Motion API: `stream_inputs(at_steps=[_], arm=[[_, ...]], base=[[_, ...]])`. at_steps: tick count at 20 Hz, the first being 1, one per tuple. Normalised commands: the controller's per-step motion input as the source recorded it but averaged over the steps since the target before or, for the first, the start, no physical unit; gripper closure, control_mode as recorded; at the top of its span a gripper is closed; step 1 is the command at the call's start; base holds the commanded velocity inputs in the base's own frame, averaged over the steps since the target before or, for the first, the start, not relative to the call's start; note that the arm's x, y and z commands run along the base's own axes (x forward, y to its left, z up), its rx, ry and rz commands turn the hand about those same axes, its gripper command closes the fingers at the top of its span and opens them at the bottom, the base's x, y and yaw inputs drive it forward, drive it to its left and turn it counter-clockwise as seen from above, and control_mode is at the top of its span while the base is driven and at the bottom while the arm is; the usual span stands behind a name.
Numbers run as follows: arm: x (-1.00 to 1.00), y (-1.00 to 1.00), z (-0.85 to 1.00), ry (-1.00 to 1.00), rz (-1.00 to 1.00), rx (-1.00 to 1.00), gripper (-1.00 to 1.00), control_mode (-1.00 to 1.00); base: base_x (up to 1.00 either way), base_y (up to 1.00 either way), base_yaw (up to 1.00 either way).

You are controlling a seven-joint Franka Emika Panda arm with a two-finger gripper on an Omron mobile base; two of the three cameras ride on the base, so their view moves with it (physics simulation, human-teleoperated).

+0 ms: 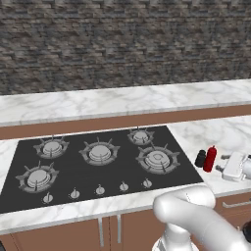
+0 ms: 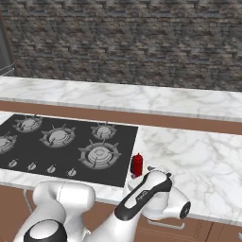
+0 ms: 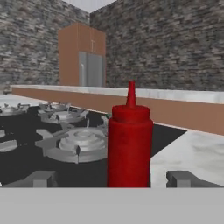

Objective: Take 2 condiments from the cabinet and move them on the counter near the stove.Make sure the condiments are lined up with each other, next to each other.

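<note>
Two condiments stand side by side on the white marble counter (image 1: 223, 135), just right of the black stove (image 1: 98, 162): a squat black shaker (image 1: 200, 158) and a taller red squeeze bottle (image 1: 210, 158) (image 2: 137, 164). My gripper (image 1: 220, 163) hovers low on the right of the red bottle and points at it, open. In the hand view the red bottle (image 3: 130, 144) stands upright straight ahead, between the lines of the two spread fingertips (image 3: 43, 178), with gaps on both sides. The cabinet is in view.
Lower brown cupboards with silver handles (image 1: 109, 229) run under the counter. A raised marble ledge (image 1: 122, 100) and a dark stone wall (image 1: 122, 44) lie behind the stove. Far off, a tall brown unit with a steel door (image 3: 83, 54) shows. My own arm (image 2: 142, 198) covers the counter's front edge.
</note>
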Motion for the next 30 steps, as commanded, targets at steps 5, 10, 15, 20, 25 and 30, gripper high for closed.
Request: stream_inputs(at_steps=[5,10,15,20,25,30], arm=[[-0.4,0.0,0.63,-0.01,0.0,0.0,-1.0,-1.0],[-0.42,0.09,0.65,0.01,-0.03,0.0,-1.0,-1.0],[-0.2,0.45,0.68,0.11,-0.11,-0.01,-1.0,-1.0],[0.0,0.79,0.78,0.23,-0.17,-0.07,-1.0,-1.0],[0.0,0.68,0.75,0.45,-0.22,-0.1,-1.0,-1.0],[0.0,0.5,0.52,0.51,-0.25,-0.11,-1.0,-1.0]], base=[[0.0,0.0,0.0],[0.0,0.0,0.0],[0.0,0.0,0.0],[0.0,0.0,0.0],[0.0,0.0,0.0],[0.0,0.0,0.0]])
